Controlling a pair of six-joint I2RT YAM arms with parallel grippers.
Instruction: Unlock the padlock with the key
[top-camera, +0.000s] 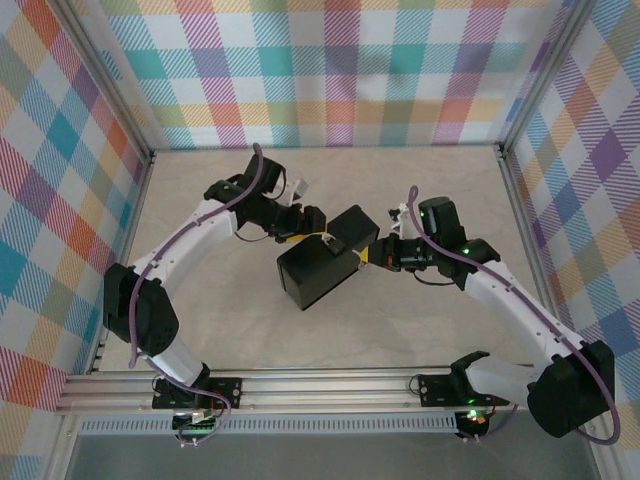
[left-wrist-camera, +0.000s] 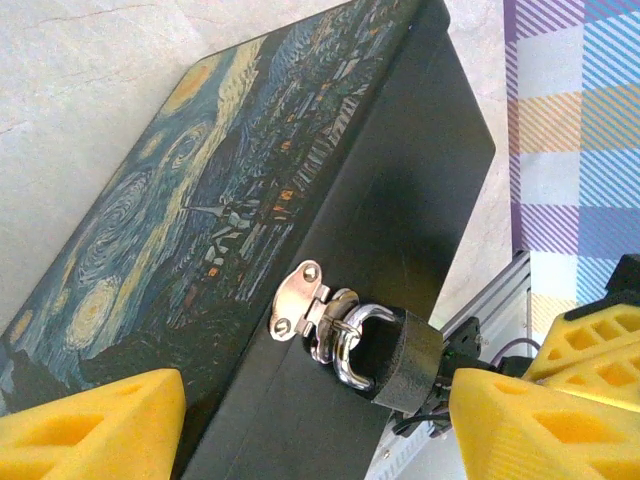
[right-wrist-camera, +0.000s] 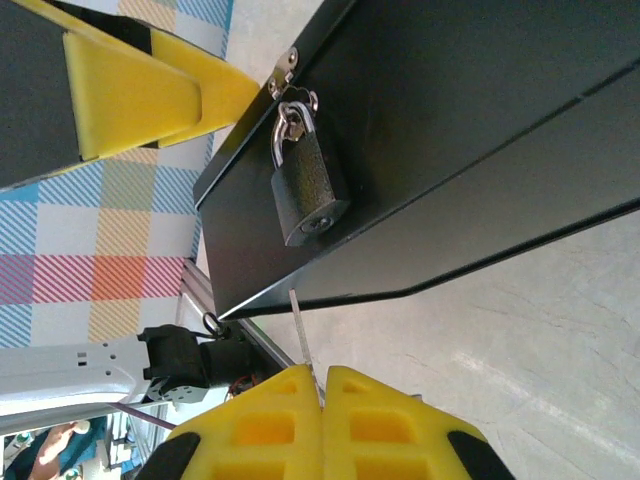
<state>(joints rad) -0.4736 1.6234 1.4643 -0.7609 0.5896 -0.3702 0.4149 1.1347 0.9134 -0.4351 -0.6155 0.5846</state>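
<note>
Left gripper (left-wrist-camera: 315, 430) is wide open either side of the padlock (right-wrist-camera: 310, 190), which hangs off the box (right-wrist-camera: 480, 120) latch (left-wrist-camera: 295, 300). Right gripper (right-wrist-camera: 322, 395) pinches the key (right-wrist-camera: 303, 335), tip just short of the keyhole (right-wrist-camera: 318, 224). The padlock dangles free, so a slightly off push could swing it away.

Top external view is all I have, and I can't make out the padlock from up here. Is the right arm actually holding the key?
Observer: Yes. The right gripper has its jaws shut on the key, blade pointing toward the padlock.
Operator: Is it in the lock?
Observer: No. The tip stops short of the keyhole, apart from the padlock.
Operator: Is the shackle open?
Observer: No. The shackle is closed, passing through the hasp.
</note>
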